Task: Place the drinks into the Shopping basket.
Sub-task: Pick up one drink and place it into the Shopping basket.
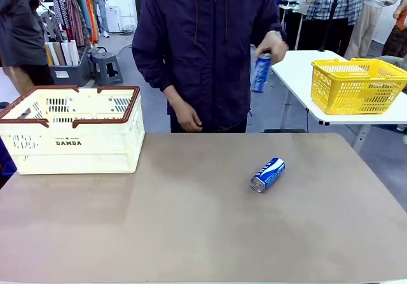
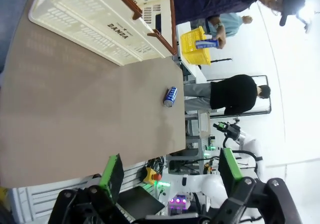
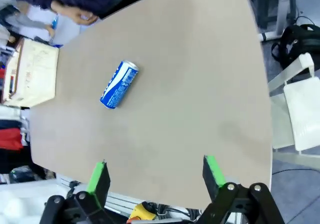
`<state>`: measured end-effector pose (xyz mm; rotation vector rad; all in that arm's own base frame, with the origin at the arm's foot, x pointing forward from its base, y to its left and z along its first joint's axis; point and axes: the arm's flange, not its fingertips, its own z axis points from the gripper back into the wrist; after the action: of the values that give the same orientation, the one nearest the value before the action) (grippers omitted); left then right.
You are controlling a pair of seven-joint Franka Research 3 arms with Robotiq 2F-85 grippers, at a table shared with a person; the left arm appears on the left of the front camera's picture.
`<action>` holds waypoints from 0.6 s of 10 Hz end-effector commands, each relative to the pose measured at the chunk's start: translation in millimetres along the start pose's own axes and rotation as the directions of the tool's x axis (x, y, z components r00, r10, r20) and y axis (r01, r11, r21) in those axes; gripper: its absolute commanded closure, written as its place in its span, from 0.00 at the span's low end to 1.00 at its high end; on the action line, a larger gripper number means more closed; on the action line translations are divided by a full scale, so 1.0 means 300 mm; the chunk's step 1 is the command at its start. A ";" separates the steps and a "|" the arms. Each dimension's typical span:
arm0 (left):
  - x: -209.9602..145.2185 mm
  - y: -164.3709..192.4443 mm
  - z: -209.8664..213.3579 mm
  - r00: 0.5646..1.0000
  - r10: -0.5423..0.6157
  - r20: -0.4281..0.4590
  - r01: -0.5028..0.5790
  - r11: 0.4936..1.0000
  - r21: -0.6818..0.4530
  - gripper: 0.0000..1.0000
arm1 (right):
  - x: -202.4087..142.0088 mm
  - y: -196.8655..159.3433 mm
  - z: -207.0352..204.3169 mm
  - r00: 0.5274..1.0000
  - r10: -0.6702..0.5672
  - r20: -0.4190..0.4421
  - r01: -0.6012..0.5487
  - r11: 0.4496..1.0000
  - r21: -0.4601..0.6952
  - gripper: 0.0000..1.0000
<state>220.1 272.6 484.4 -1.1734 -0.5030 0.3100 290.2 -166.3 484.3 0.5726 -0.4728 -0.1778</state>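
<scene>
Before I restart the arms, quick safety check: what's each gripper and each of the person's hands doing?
Left gripper: jaws open, empty.
Right gripper: jaws open, empty.
Person's raised hand: holding a blue-and-white can.
Person's lowered hand: empty.

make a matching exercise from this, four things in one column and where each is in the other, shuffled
1 cream-white slotted plastic basket
2 bright yellow mesh basket
3 nearer blue-and-white aluminium can
4 farther blue-and-white aluminium can

A in the person's hand
B brown table, far left
C white side table
D on its side, brown table

Pairs: 1-B, 2-C, 3-D, 4-A
</scene>
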 end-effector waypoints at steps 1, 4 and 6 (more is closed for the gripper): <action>0.000 -0.006 0.006 1.000 -0.016 0.008 0.016 1.000 -0.019 0.00 | -0.051 -0.082 -0.043 1.000 -0.015 0.016 0.015 1.000 0.022 0.00; 0.000 -0.006 0.006 1.000 -0.016 0.008 0.016 1.000 -0.019 0.00 | 0.030 0.085 -0.202 0.986 0.168 -0.011 -0.169 0.983 -0.076 0.00; 0.000 -0.006 0.006 1.000 -0.016 0.008 0.016 1.000 -0.019 0.00 | 0.135 0.300 -0.435 0.942 0.315 -0.116 -0.329 0.934 -0.139 0.00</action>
<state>220.1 272.4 484.6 -1.1737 -0.5031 0.3090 356.6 -75.2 468.9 0.4084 -0.4562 0.0719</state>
